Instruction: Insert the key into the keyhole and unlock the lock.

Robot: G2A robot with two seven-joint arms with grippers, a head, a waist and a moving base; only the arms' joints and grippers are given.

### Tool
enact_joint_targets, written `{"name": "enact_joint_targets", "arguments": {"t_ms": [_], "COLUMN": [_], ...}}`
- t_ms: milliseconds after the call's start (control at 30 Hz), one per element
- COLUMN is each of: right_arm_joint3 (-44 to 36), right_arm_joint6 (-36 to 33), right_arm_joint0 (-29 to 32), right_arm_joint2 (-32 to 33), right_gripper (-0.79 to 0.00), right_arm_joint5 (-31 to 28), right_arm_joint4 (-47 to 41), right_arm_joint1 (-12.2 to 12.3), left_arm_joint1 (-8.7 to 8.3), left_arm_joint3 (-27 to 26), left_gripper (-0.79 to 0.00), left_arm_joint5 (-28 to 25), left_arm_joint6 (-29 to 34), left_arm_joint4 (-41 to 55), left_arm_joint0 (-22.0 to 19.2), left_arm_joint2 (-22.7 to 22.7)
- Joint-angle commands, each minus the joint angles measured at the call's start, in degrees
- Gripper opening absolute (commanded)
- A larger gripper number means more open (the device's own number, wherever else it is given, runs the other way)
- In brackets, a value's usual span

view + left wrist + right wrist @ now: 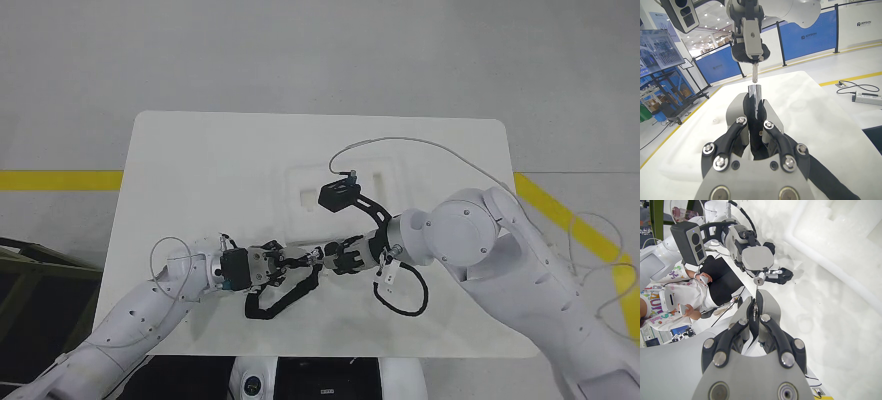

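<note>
Left gripper [754, 103], fingers clamped on the lock [755, 92], holds its chrome cylinder above the near middle of the table [200, 160]. Right gripper [755, 300], fingers clamped on the key [754, 74], faces it. The key tip is in line with the cylinder's end, a small gap apart.

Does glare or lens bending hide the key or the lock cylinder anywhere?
Left wrist view: bright streaks on the chrome lock cylinder, key plain, barriers tilt at the edges. Right wrist view: table washed white. Top view: soft shadows, no glare.
</note>
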State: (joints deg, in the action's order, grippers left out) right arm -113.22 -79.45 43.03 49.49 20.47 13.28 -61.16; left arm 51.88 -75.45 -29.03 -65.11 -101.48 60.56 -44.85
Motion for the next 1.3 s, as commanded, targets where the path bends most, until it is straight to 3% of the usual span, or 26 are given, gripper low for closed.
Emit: {"name": "enact_joint_targets", "arguments": {"t_ms": [0,1267], "right_arm_joint3": [-0.3,4.0], "right_arm_joint6": [-0.4,-1.2], "right_arm_joint0": [-0.1,-4.3], "right_arm_joint2": [-0.1,-3.7], "right_gripper": [-0.785,-0.785], "right_arm_joint5": [0.5,2.6], "right_arm_joint4": [0.3,-0.2], "right_arm_joint1": [0.1,-0.6], "left_arm_joint1": [0.01,0.32], "left_arm_joint3": [-0.2,-1.7], "left_gripper": [-0.785,-0.785], "left_arm_joint5": [0.2,-0.4], "left_arm_joint6": [0.5,2.5], "left_arm_joint4": [-0.3,-2.7], "left_arm_joint0": [0.1,1.8], "left_arm_joint2": [-0.2,-2.5]}}
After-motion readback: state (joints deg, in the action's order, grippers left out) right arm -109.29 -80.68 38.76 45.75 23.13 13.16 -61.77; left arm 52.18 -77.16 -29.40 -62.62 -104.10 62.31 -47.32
